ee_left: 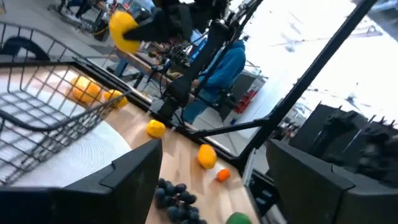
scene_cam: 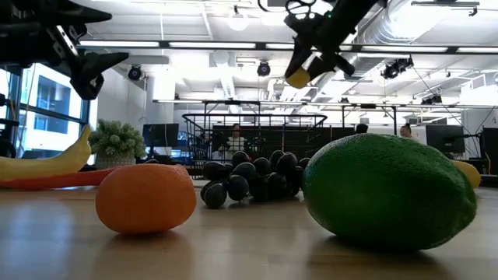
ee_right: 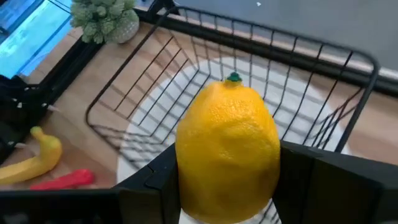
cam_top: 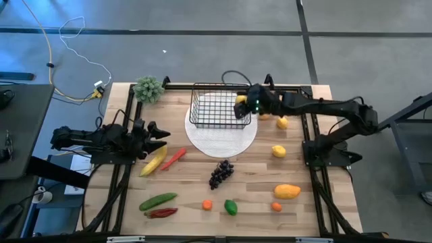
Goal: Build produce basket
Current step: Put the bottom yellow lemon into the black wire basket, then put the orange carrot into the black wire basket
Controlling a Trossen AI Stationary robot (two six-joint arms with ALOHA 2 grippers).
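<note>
Right gripper point(cam_top: 241, 106) grips a lemon point(ee_right: 227, 152) between its fingers, held above the right edge of the basket point(cam_top: 219, 106), which sits on the white plate point(cam_top: 223, 138) at the table's far middle. Left gripper point(cam_top: 160, 135) waits at the left side, fingers spread open, near the banana point(cam_top: 153, 163) and red chilli point(cam_top: 173, 158); grapes point(cam_top: 221, 173), mango point(cam_top: 287, 192) and other lemons point(cam_top: 279, 151) lie loose on the table point(cam_top: 256, 216)

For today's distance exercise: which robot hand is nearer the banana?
Left. The left hand hovers right beside the banana; the right hand is far off above the basket, holding a lemon.
</note>
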